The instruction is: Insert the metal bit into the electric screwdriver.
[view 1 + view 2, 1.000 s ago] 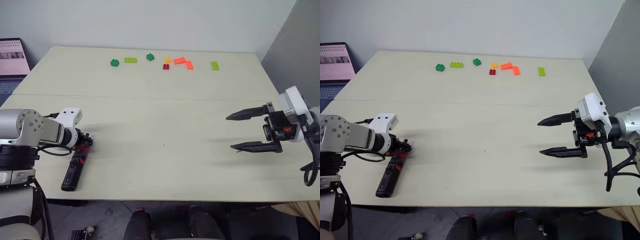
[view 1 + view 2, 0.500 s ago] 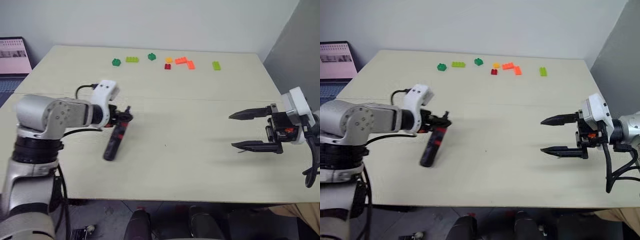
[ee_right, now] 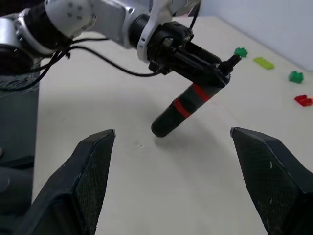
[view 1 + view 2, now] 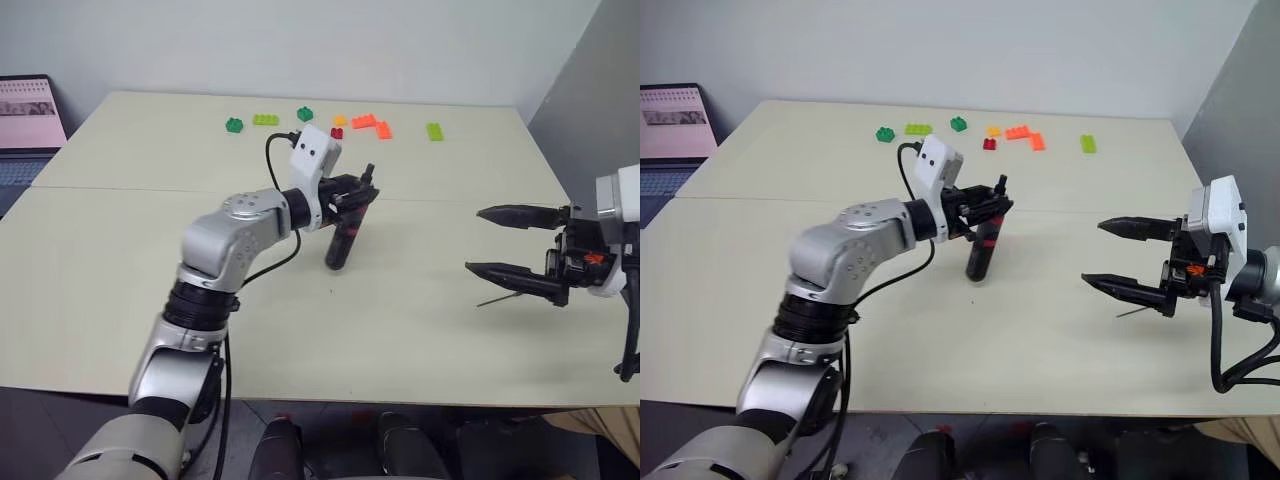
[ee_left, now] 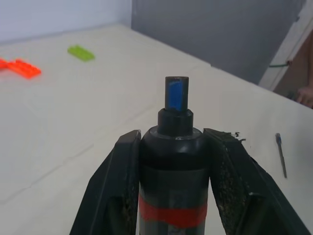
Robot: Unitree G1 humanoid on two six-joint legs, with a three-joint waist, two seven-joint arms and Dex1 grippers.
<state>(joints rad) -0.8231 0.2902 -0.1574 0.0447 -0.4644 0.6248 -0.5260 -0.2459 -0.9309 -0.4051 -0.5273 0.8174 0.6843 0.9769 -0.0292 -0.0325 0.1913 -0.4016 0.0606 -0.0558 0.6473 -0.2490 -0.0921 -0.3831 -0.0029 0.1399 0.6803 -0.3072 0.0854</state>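
The black electric screwdriver (image 4: 343, 236) has red bands and a blue-tinted tip.

1. Electric screwdriver (image 4: 342, 238): slim, black, pen-shaped, banded in red; hung tilted above mid-table, front end uppermost with a blue-lined socket, rear end lowest, clamped near its front.
2. Metal bit (image 5: 281, 153): thin, dark grey rod; lay flat on the table, well apart from the screwdriver.
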